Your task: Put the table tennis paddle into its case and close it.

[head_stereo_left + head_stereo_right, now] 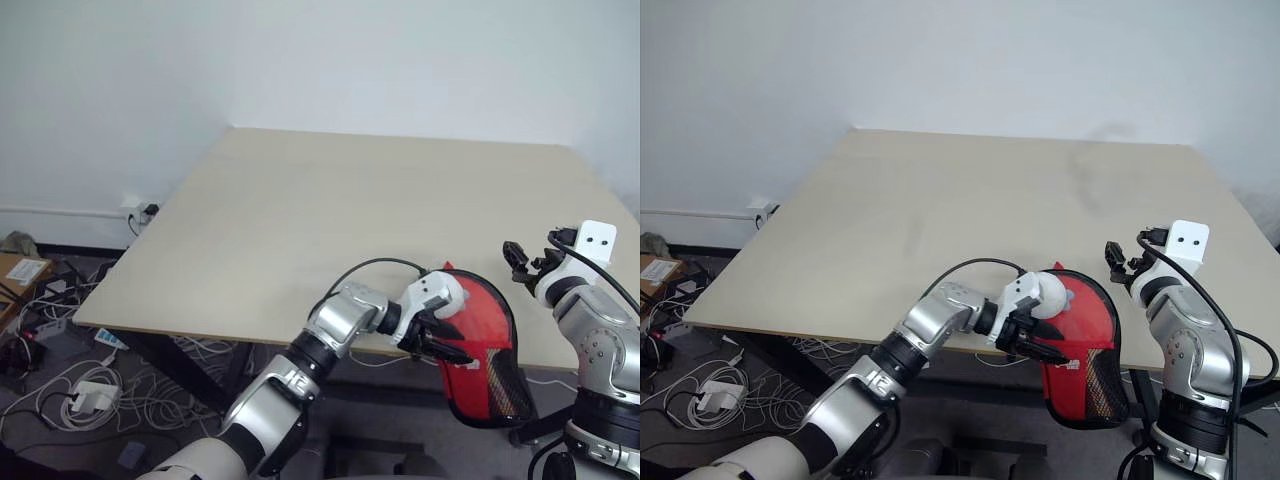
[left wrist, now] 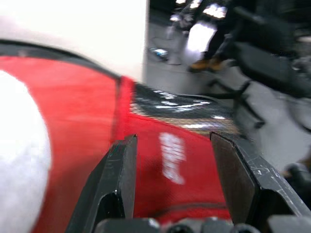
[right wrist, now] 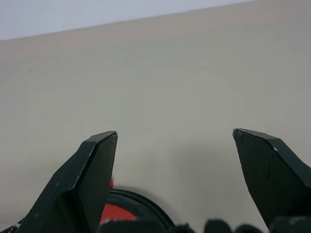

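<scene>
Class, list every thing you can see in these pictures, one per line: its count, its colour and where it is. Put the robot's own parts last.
case: one, red with black mesh end and white logo, hanging over the table's near edge, close to the left gripper.
table: one, beige top, in front of the robot.
wall: one, white, behind the table.
cables and power strips: several, white and grey, on the floor at the left.
left gripper: one, black fingers, part open by the case.
right gripper: one, black fingers, open above the table, holding nothing.

The case (image 1: 485, 340): red fabric with a white logo, a black mesh end and a black rim, hanging over the near edge of the table (image 1: 330, 215), mesh end lowest.
</scene>
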Motion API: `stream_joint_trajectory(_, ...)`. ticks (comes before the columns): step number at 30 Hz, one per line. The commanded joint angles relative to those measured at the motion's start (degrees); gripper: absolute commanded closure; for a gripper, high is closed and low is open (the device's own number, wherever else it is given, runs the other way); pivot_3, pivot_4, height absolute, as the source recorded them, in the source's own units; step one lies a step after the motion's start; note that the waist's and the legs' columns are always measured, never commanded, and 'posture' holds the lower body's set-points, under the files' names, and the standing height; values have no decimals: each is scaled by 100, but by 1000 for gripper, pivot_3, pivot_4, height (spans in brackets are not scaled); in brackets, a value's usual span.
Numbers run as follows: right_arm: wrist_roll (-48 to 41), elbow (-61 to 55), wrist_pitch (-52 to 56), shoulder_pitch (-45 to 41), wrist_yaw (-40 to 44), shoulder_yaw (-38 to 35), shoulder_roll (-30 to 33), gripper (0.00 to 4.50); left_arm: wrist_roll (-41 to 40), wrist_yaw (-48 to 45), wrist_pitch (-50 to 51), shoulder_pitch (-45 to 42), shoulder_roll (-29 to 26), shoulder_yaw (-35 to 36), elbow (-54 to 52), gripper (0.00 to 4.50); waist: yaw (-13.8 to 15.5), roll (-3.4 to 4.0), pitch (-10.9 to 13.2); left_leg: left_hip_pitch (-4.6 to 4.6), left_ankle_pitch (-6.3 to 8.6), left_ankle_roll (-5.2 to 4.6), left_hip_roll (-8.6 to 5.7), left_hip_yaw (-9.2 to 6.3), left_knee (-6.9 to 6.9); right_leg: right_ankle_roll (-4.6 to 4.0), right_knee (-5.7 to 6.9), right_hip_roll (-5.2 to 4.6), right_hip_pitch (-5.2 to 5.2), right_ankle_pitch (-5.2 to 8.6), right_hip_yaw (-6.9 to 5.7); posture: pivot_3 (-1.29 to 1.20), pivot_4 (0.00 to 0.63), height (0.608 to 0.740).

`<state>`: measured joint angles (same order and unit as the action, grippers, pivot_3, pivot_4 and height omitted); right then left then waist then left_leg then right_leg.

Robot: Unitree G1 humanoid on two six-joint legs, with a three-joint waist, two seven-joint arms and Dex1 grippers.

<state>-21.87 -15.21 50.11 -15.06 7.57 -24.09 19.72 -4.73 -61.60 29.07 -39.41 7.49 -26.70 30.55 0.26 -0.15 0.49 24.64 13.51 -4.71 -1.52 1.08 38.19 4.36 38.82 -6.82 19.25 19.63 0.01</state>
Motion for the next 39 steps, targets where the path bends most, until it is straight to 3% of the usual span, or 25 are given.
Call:
stream_joint_trajectory(1, -502, -498, 327, 59, 427, 211, 44, 396, 292, 514, -496, -252, 216, -69, 355, 2029, -19, 2, 0, 0, 0, 0, 2, 2, -1, 0, 0, 1, 0, 0, 2, 0, 0, 715)
stream_joint_trajectory(6, -1306, -513, 1018, -112, 925, 222, 95, 396, 490, 643, -698, -211, 170, -281, 548, 2029, -13, 3, -1, -1, 1, -1, 3, 4, -1, 0, -1, 1, -2, 0, 3, 0, 0, 715)
stream_joint_trajectory(13, -1663, 122, 1697, -419, 1432, 529, 468, 396, 528, 588, -695, -35, 61, -409, 400, 2029, -4, 2, -1, -2, 3, -5, 2, -1, 2, 0, -3, -1, 3, 0, -2, 0, 0, 715)
stream_joint_trajectory(30, -1804, 902, 2411, -571, 2248, 1241, 933, 396, 492, 688, -506, -68, 43, -358, 389, 2029, 14, 2, -1, -2, 5, -6, 2, -1, 4, 0, -5, -5, 1, 0, -2, 0, 0, 715)
stream_joint_trajectory(39, -1649, 609, 1455, -745, 2036, 1095, 688, 3220, 667, 983, -191, -206, 63, -427, 681, 2029, 13, -1, -1, -3, 4, -6, 2, -1, 5, 0, -5, -5, 2, 0, -2, 0, 0, 715)
